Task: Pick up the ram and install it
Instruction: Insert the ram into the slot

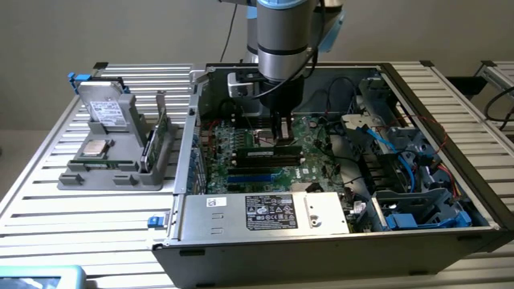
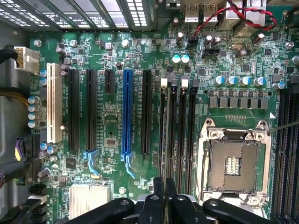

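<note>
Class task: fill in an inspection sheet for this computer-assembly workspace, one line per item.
Surface: slatted metal table carrying an open computer case.
Job's things: green ram sticks stand on edge in a grey holder; black memory slots on the circuit board.
Clutter: hard drive and square silver chip in the holder.
Tool: shut, low over the memory slots; whether it grips a stick cannot be told.
Cables: blue cables inside the case; red-black twisted pair on the board.
Surroundings: plain wall behind.
</note>
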Controlling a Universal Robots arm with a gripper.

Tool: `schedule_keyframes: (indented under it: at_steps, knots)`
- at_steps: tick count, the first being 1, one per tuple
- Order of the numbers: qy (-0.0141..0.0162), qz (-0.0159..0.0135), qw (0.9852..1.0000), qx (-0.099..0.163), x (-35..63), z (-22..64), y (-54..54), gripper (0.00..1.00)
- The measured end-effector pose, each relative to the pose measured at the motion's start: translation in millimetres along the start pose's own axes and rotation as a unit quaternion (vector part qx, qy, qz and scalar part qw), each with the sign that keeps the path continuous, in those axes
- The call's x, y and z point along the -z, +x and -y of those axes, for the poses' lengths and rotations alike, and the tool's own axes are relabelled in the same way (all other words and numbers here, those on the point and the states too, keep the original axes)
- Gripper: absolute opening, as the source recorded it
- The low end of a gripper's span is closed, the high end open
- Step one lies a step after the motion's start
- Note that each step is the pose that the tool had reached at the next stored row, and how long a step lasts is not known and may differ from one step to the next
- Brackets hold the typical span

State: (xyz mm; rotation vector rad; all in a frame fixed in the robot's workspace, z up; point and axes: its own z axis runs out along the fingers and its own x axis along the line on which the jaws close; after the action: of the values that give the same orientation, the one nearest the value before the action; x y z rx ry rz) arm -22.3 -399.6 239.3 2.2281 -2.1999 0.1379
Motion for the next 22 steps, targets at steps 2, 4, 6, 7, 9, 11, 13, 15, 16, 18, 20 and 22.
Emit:
schedule_keyframes:
  at_steps: [2, 4, 6, 7, 9, 11, 13, 15, 16, 18, 20, 22]
  knots:
    - [0.0000, 0.0000, 1.0000, 0.000, -1.5, -0.1, -0.1, 0.13]
    - [0.0000, 0.0000, 1.0000, 0.000, -2.7, -0.2, -0.2, 0.13]
    - [0.0000, 0.0000, 1.0000, 0.000, -3.8, -0.4, -0.3, 0.13]
    - [0.0000, 0.0000, 1.0000, 0.000, -4.3, -0.4, -0.3, 0.13]
    - [0.0000, -0.0001, 1.0000, 0.000, -5.0, -0.6, -0.2, 0.13]
    - [0.0000, 0.0000, 1.0000, 0.000, -5.8, -0.7, -0.3, 0.13]
    - [0.0001, 0.0000, 1.0000, 0.000, -7.4, -0.9, -0.4, 0.13]
    - [0.0001, 0.0000, 1.0000, 0.000, -8.6, -1.0, -0.4, 0.13]
    - [0.0001, 0.0000, 1.0000, 0.000, -9.0, -1.0, -0.4, 0.13]
    - [0.0000, -0.0002, 1.0000, 0.000, -9.0, -1.1, -0.4, 0.13]
    - [0.0002, 0.0000, 1.0000, 0.000, -9.3, -1.1, -0.3, 0.13]
    - [0.0002, 0.0000, 1.0000, 0.000, -9.4, -1.1, -0.1, 0.13]
